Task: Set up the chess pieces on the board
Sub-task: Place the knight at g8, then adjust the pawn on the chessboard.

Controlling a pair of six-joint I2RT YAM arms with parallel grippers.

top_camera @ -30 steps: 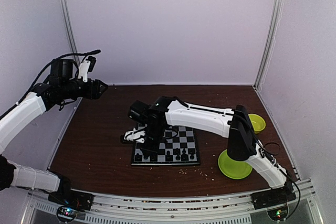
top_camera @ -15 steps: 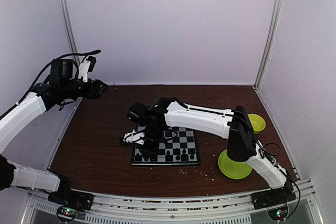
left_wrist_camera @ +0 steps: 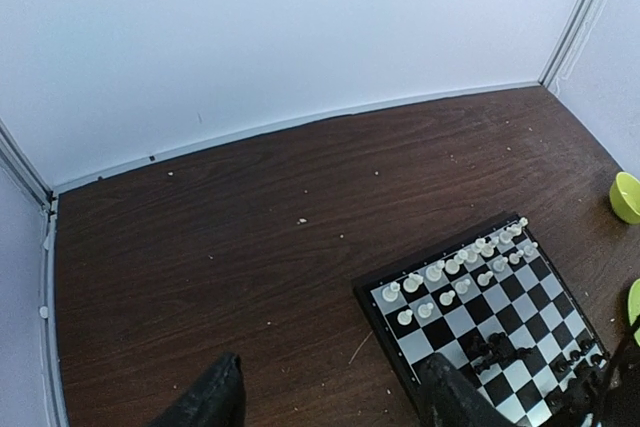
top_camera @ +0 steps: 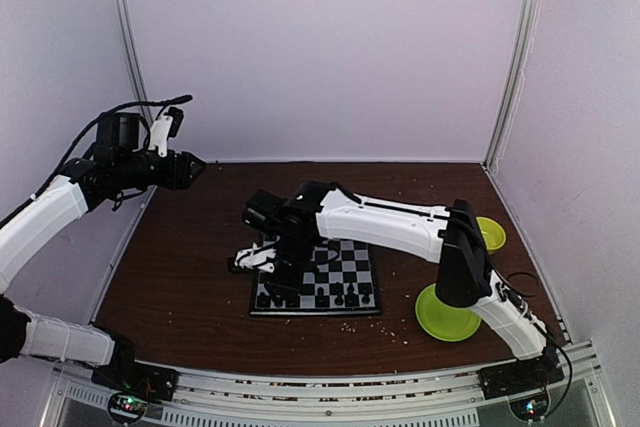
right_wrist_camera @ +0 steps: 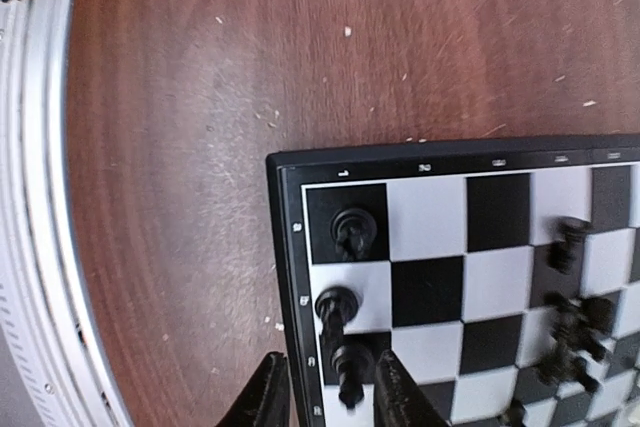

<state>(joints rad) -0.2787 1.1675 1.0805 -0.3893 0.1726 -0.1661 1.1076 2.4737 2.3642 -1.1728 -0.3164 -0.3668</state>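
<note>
On the brown table [top_camera: 180,267], the board [top_camera: 360,267] is laid near the centre, left of a green plate [top_camera: 445,319]. The left gripper [left_wrist_camera: 330,402] is held wide open, raised at far left. The right gripper [right_wrist_camera: 328,387] is parted (narrowly) astride a black piece [right_wrist_camera: 346,375] at the board's edge; contact cannot be discerned. White pieces [left_wrist_camera: 437,272] are ranked along the opposite edge.

We see a dark wood-grain table [left_wrist_camera: 200,247] with a soft sheen, a smooth glossy board [right_wrist_camera: 428,215] and shiny plastic chess pieces [right_wrist_camera: 356,231]
</note>
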